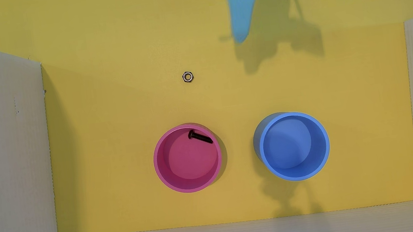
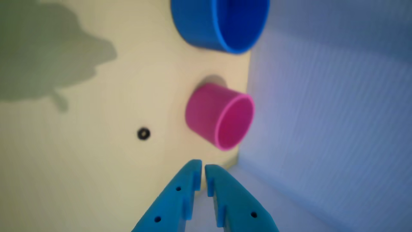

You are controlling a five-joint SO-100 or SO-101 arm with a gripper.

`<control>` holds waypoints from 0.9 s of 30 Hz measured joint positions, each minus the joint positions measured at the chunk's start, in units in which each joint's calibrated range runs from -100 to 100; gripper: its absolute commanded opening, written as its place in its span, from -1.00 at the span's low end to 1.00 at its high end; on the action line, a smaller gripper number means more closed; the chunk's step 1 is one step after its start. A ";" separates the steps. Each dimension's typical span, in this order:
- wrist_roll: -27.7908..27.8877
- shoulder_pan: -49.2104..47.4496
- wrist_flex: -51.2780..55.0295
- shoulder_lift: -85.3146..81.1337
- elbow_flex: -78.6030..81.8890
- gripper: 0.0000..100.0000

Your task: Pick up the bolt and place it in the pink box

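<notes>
Blurred claw (image 2: 203, 167) nearly closed, empty; bolt (image 1: 200, 137) inside pink box (image 1: 161, 171), hidden from wrist view.

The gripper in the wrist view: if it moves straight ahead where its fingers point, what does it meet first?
Probably the pink box, which lies just beyond the tips of the nearly closed gripper. Depth is unclear, so it might pass the box and reach the white wall instead.

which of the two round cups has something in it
The round pink plastic cup, left of the two in the overhead view: a small black bolt lies inside against its wall. The same-shaped blue cup is empty.
</notes>
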 measured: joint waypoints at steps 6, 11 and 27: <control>0.00 -0.66 0.00 -23.22 15.50 -0.97; 0.00 -0.44 0.00 -28.22 21.71 -0.97; -7.62 -0.44 3.60 -28.31 42.07 -0.97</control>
